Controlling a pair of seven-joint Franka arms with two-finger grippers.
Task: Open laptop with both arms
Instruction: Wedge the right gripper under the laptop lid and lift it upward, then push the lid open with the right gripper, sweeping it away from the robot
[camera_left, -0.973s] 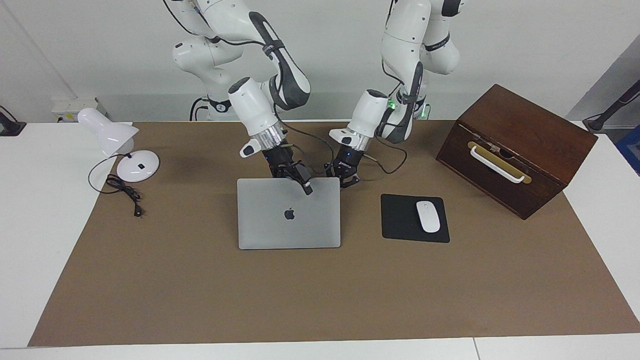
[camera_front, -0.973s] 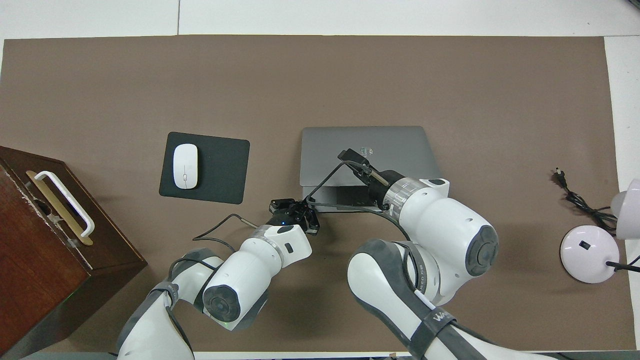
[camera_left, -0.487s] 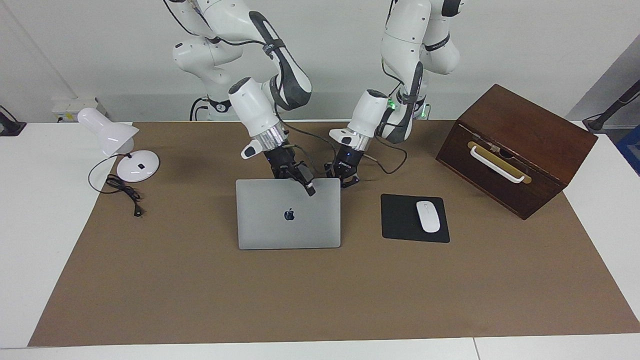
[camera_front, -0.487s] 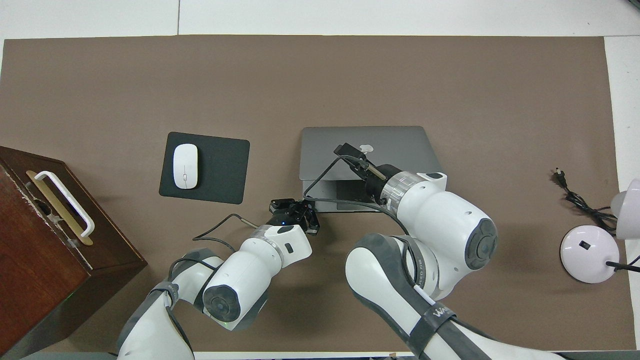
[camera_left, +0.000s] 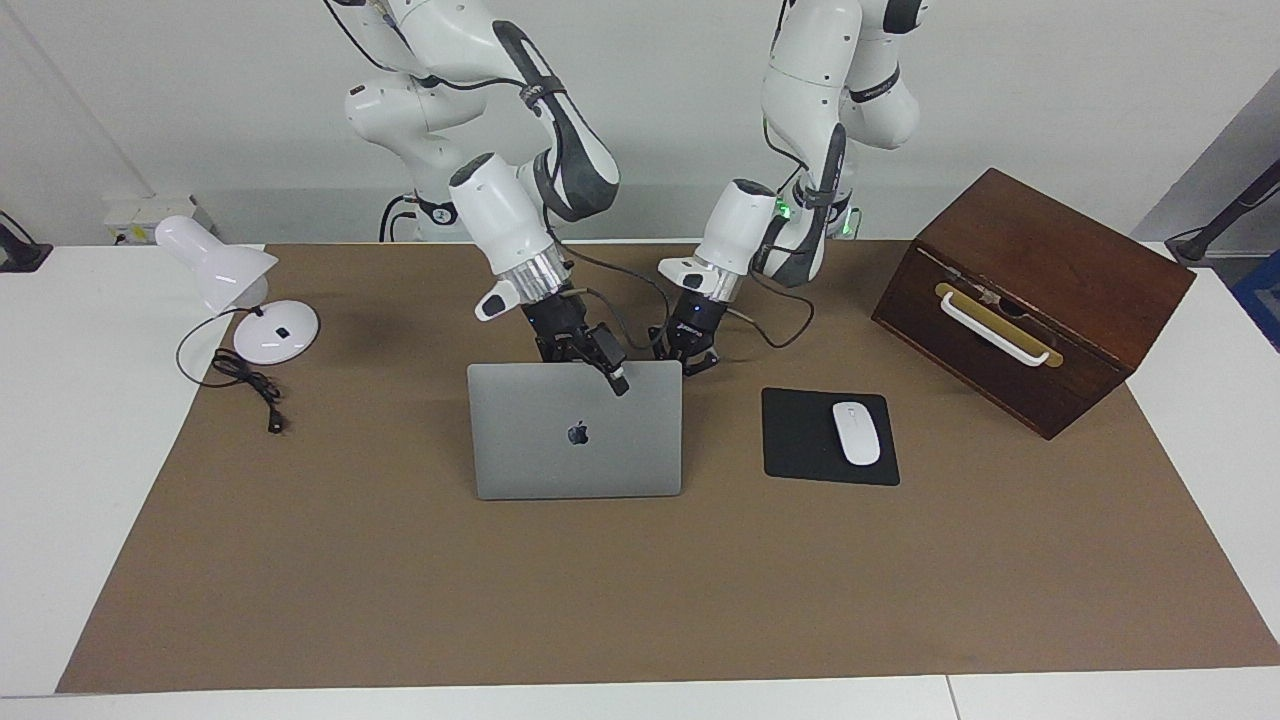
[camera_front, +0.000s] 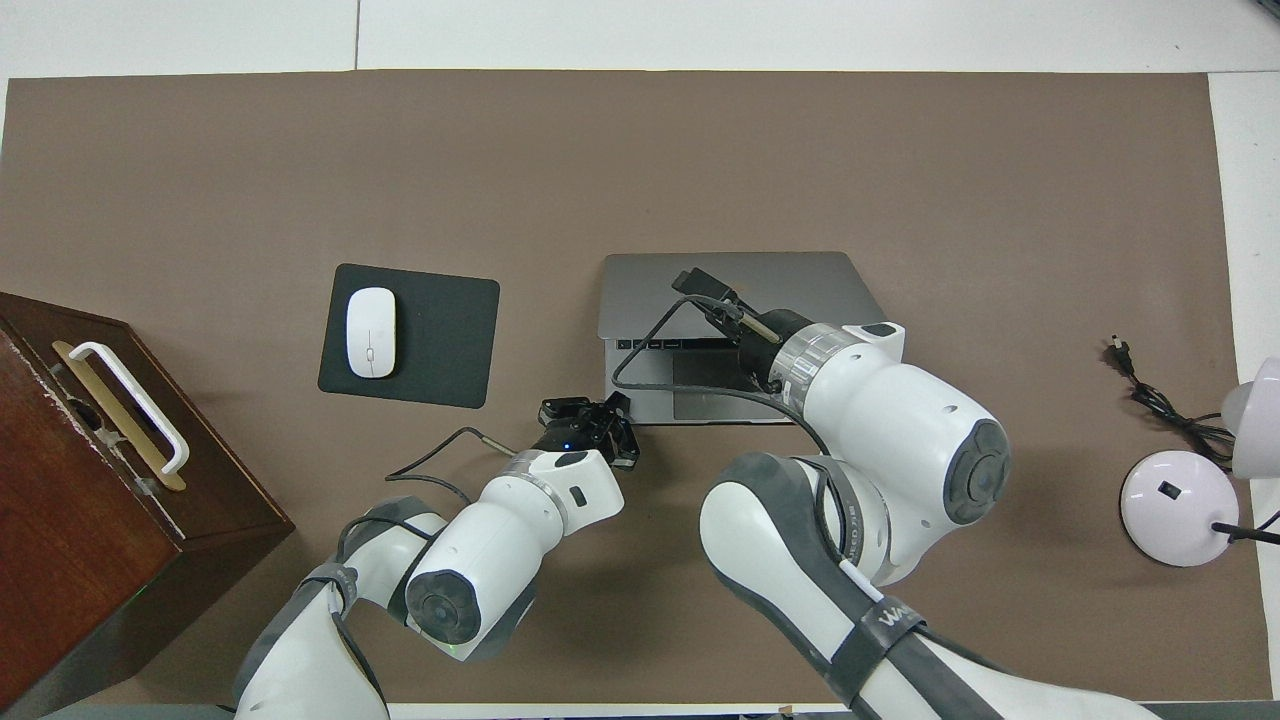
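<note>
Now we see the laptop (camera_left: 575, 430) half open at the table's middle, right gripper (camera_left: 612, 375) at its lid edge, fingers unclear to us, left gripper (camera_left: 688, 358) clenched on nothing at the base corner, mouse pad (camera_left: 800, 440) with mouse (camera_left: 856, 432) on it, wooden box (camera_left: 1030, 300) and lamp (camera_left: 235, 290) at the ends.

The laptop (camera_front: 735, 290) stands partly open on the brown mat (camera_front: 640, 160); the right gripper (camera_front: 700, 290) is at its raised lid, the left gripper (camera_front: 590, 425) at its base corner.

White table (camera_left: 80, 480) carries brown mat (camera_left: 640, 580).
</note>
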